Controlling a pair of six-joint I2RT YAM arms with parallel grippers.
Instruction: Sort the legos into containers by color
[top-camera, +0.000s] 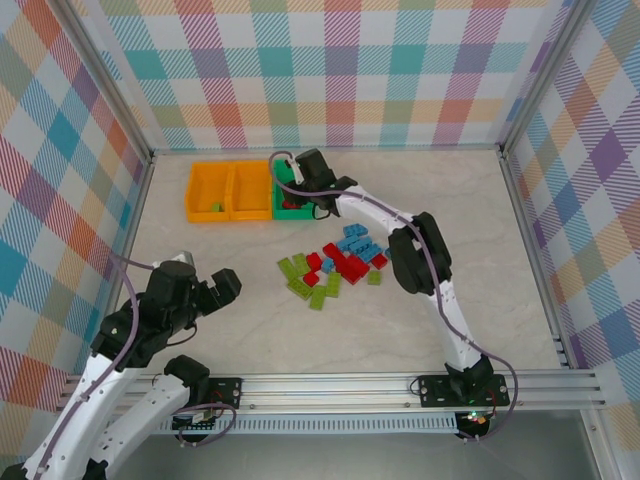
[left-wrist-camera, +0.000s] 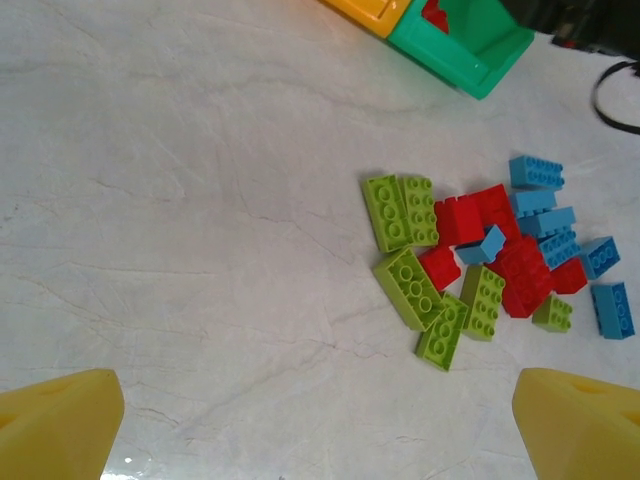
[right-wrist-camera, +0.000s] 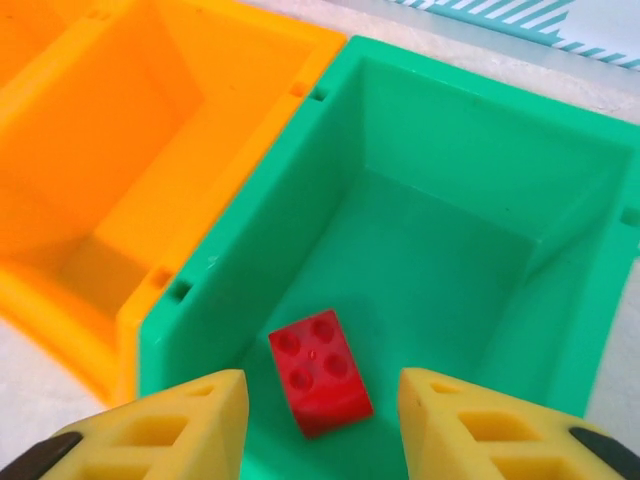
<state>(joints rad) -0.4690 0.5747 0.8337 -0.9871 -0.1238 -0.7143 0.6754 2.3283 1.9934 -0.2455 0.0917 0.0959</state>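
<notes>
Far back on the table (top-camera: 480, 250), a green lego (top-camera: 215, 208) is held in the left orange bin (top-camera: 210, 167) and a red brick (right-wrist-camera: 320, 372) in the green bin (right-wrist-camera: 450, 200), under the right gripper (right-wrist-camera: 320, 415) (parted, gripping nothing). Mid-table, loose legos (top-camera: 335, 265) are heaped; the left gripper (left-wrist-camera: 318, 420) is spread wide.

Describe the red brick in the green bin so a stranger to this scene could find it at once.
Find the row of three bins at the far side; the green bin ends it on the right. On its floor lies one red brick, four studs up. Unlike the reds in the loose pile, it sits inside a bin.
</notes>
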